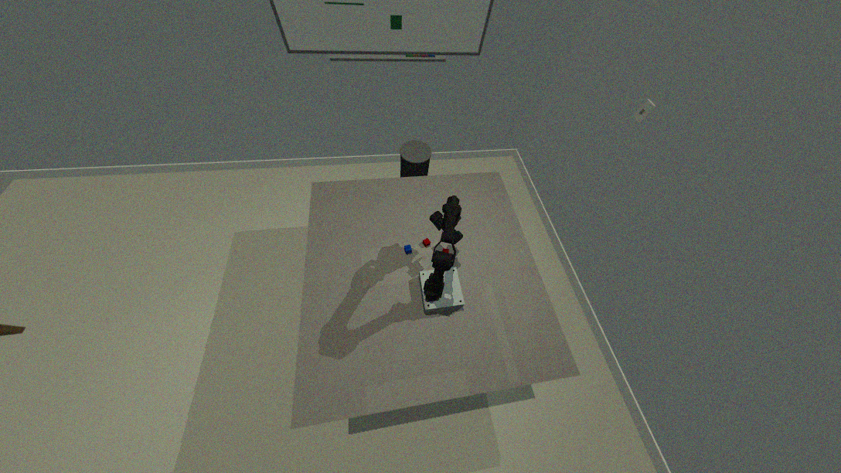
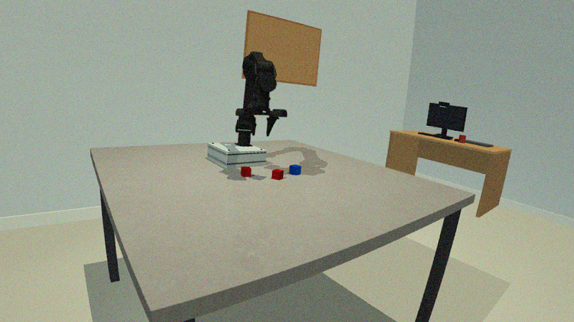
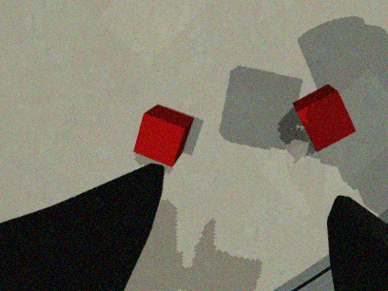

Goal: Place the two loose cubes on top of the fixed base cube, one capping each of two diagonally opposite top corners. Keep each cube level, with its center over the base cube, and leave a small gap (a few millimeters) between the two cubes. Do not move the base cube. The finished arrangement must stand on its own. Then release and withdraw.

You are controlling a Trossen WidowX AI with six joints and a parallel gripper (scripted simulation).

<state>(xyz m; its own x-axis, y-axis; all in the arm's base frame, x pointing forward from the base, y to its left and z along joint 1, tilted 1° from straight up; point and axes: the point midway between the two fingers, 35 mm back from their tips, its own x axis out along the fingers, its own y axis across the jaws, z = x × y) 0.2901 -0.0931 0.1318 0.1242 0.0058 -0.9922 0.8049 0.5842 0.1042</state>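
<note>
Two red cubes and one blue cube stand apart on the table. One red cube (image 1: 426,241) (image 2: 277,174) (image 3: 164,135) is between the other two, just beyond the left fingertip in the wrist view. The other red cube (image 1: 445,251) (image 2: 246,171) (image 3: 328,119) is nearer the robot's base, partly in shadow, and beyond the right fingertip in the wrist view. The blue cube (image 1: 408,249) (image 2: 295,169) is outside the wrist view. Nothing lies on top of it. My gripper (image 2: 259,133) (image 3: 250,194) is open and empty, high above the table, fingers pointing down.
The white box under the arm (image 1: 450,294) (image 2: 248,158) stands close behind the cubes. Its edge shows at the lower right in the wrist view. The grey table (image 1: 364,376) (image 2: 270,218) carries the box and cubes. The arm's shadow falls beside the blue cube.
</note>
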